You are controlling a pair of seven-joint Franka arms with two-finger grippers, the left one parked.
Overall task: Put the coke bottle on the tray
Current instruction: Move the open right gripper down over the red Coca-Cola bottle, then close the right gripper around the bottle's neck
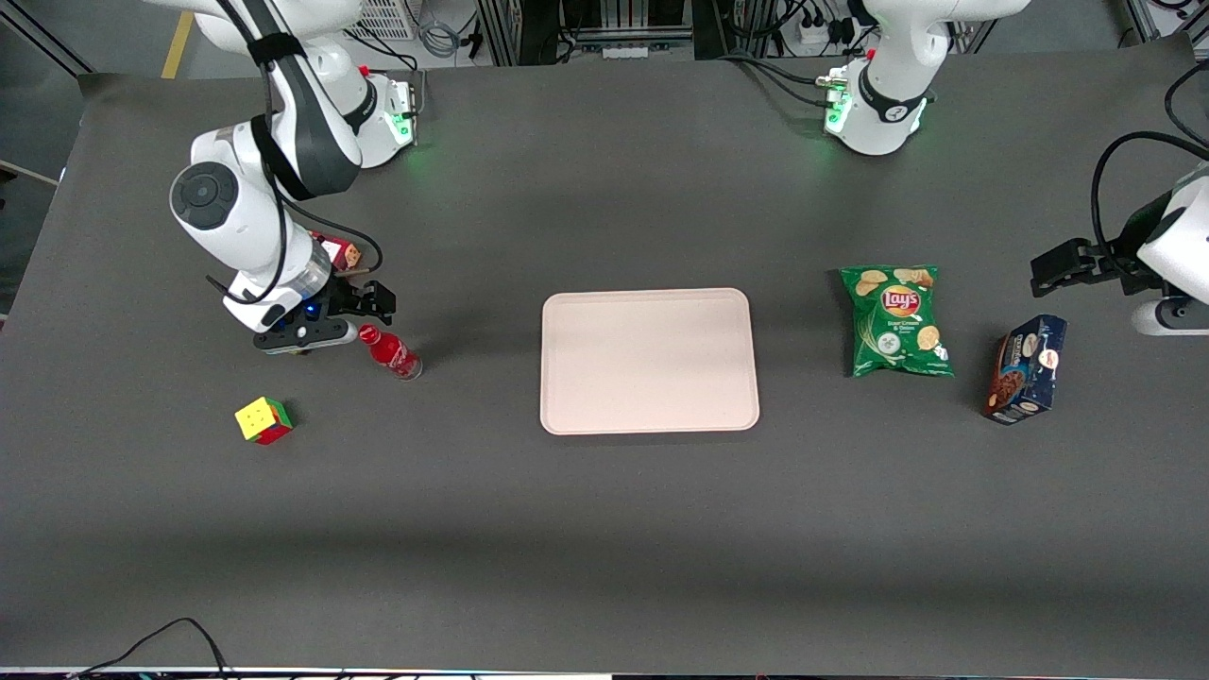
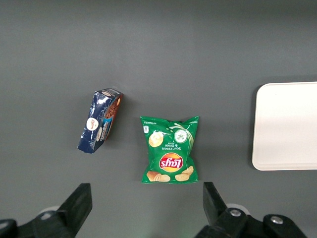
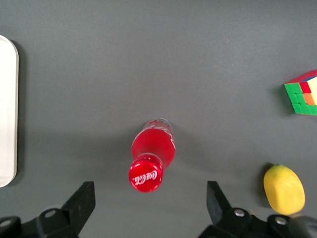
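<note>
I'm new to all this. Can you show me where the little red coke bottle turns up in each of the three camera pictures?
Front view: the coke bottle stands on the table just beside the open gripper, toward the working arm's end.
Right wrist view: the coke bottle is seen from above, cap toward the camera, between the gripper's spread fingers.
Left wrist view: not in it.
Shared landmark: the tray.

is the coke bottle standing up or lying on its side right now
Standing upright. The coke bottle shows its cap facing the open gripper poised above it, base on the table, not yet on the tray.
</note>
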